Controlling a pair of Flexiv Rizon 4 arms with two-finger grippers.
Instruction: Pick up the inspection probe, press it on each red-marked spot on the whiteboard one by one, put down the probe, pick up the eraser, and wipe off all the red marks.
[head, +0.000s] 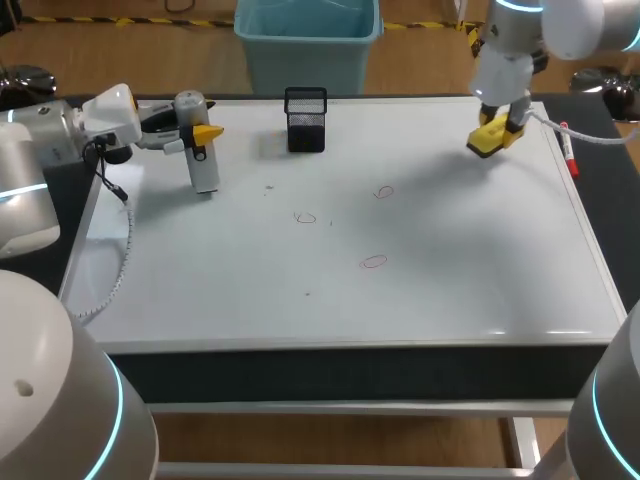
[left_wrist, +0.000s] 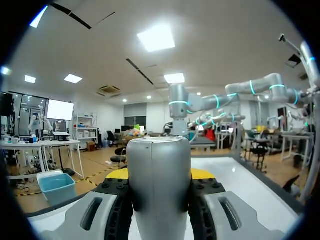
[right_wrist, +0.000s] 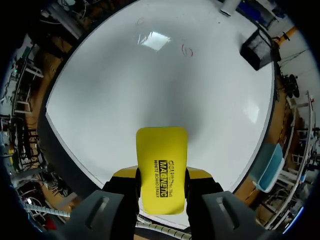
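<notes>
I'm clamping left gripper (head: 200, 133) on the probe (head: 204, 172), right gripper (head: 497, 133) on the eraser (right_wrist: 162, 160); wiping before pressing risks losing the marks (head: 373, 262).

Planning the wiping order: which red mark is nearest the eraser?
The rightmost red mark, farthest back on the whiteboard, closest to the eraser.

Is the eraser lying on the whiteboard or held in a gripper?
Held. The right gripper is shut on the eraser, a finger against each long side, over the far right corner of the whiteboard.
</notes>
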